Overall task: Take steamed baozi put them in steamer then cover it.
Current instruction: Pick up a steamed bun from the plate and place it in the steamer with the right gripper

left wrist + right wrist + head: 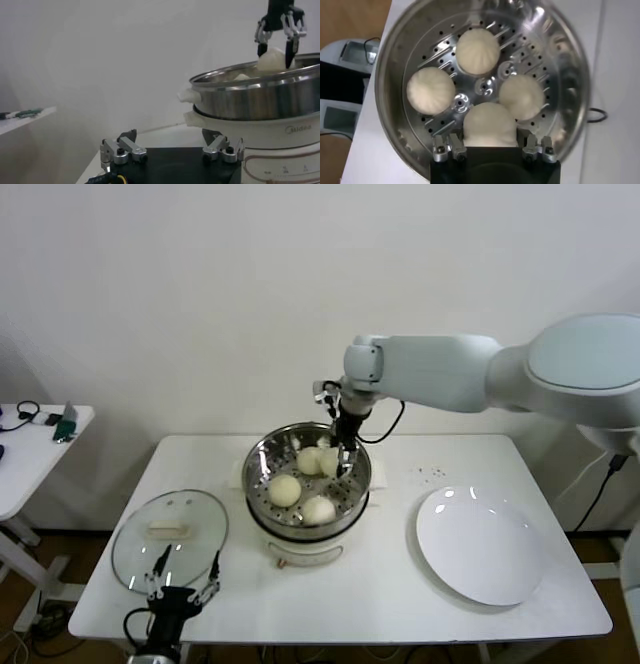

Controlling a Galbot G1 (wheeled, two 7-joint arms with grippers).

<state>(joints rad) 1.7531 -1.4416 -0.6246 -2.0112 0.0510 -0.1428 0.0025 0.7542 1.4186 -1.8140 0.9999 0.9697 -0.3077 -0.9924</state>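
Observation:
The steel steamer [258, 469] stands on its white cooker base mid-table. Three baozi lie on its perforated floor [478, 48] [430, 90] [521, 96]. My right gripper [345, 456] reaches down inside the steamer's far side and is shut on a fourth baozi [489, 125], its fingers pressed to the bun's two sides, at about rim height. The left wrist view shows this right gripper [275, 50] and the bun [272, 61] above the steamer rim [250, 82]. My left gripper [185, 582] is open and empty at the table's front left edge.
The round glass lid [170, 536] with a white handle lies flat on the table left of the steamer, just behind my left gripper. The flat white plate [480, 546] sits bare at the right. A side table [40, 439] stands at the far left.

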